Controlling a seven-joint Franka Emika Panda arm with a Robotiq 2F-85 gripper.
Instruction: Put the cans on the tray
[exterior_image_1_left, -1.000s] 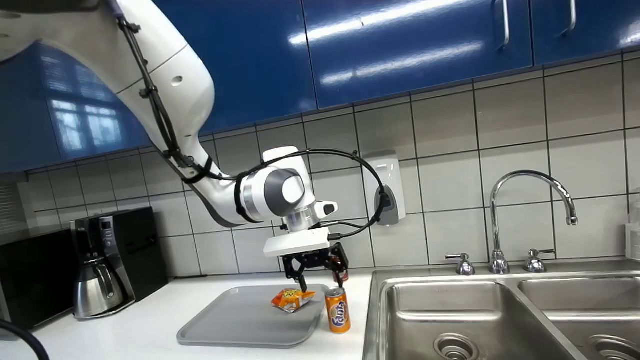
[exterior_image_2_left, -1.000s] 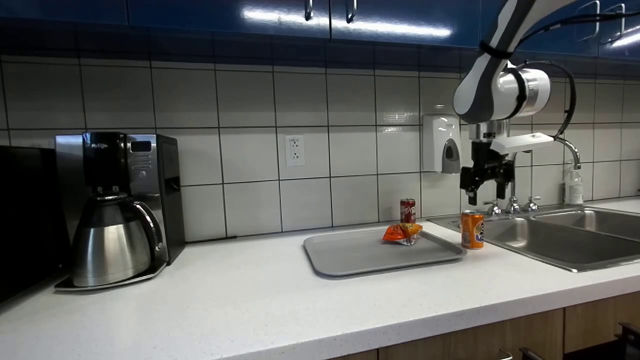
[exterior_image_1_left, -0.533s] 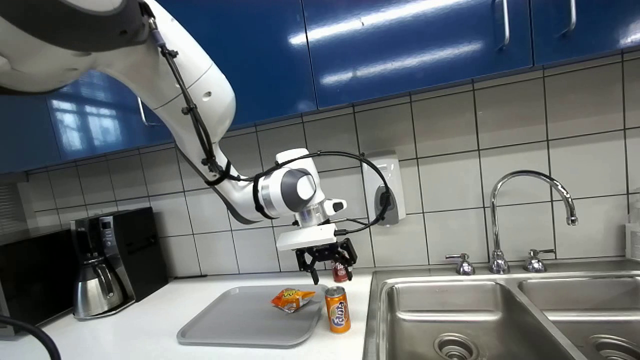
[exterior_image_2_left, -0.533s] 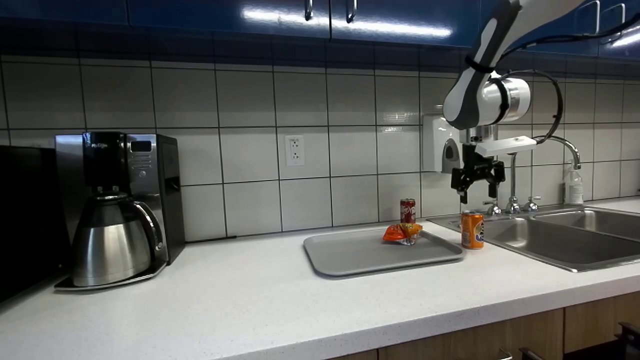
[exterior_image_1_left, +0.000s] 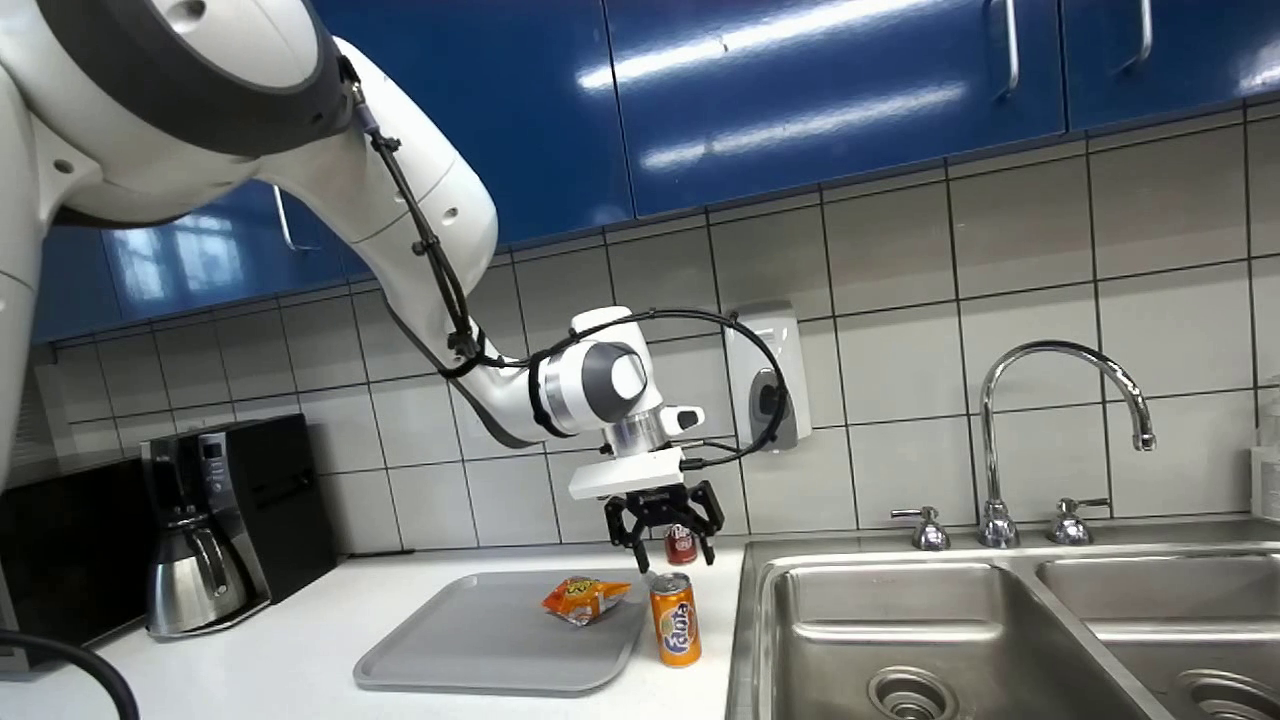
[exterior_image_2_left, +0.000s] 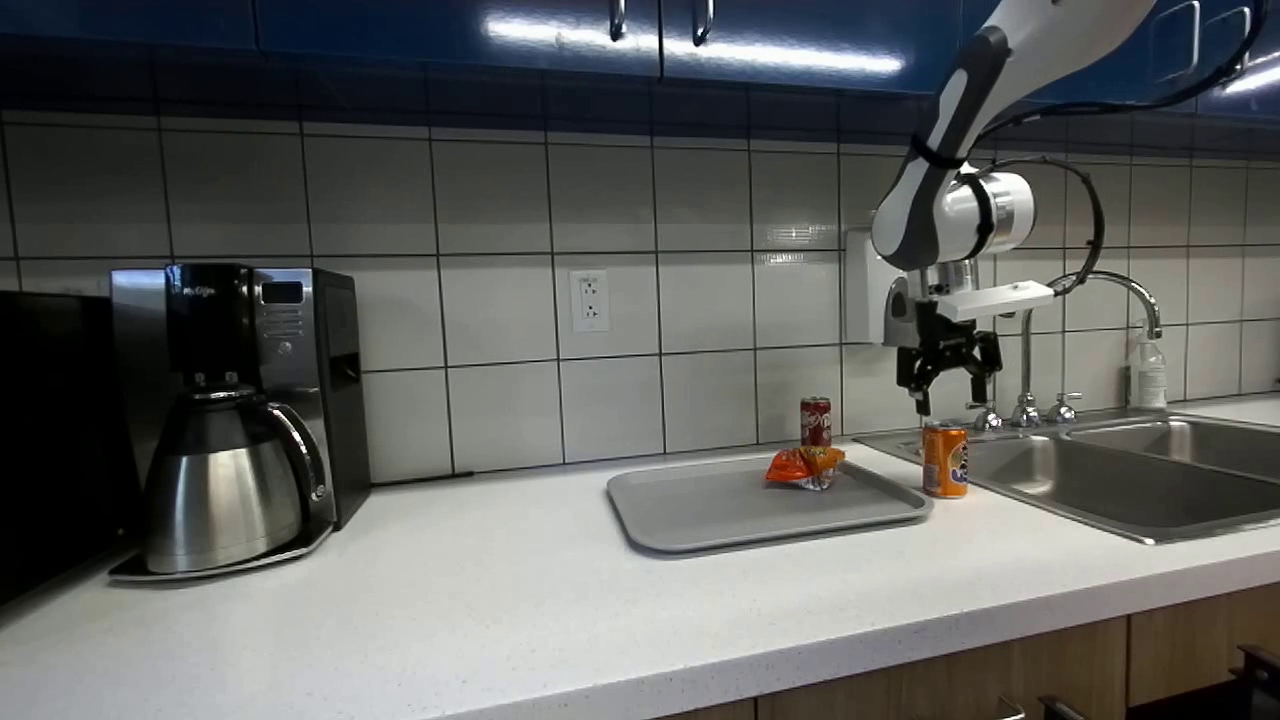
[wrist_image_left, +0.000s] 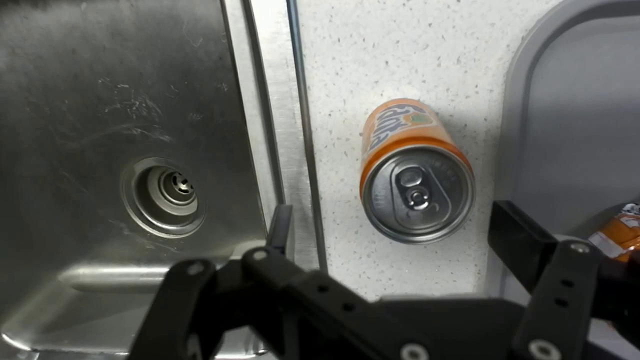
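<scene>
The orange can (wrist_image_left: 417, 172) stands almost directly below the tool (exterior_image_2_left: 951, 405), its long axis upright, so the coming move looks like a near-straight descent. The tool is spread wider than that can and holds nothing. Well apart from the tool stands the red can (exterior_image_2_left: 815, 422). Counted: one tray (exterior_image_2_left: 700, 510), two cans (neither on it yet), one snack packet (exterior_image_2_left: 803, 467).
</scene>
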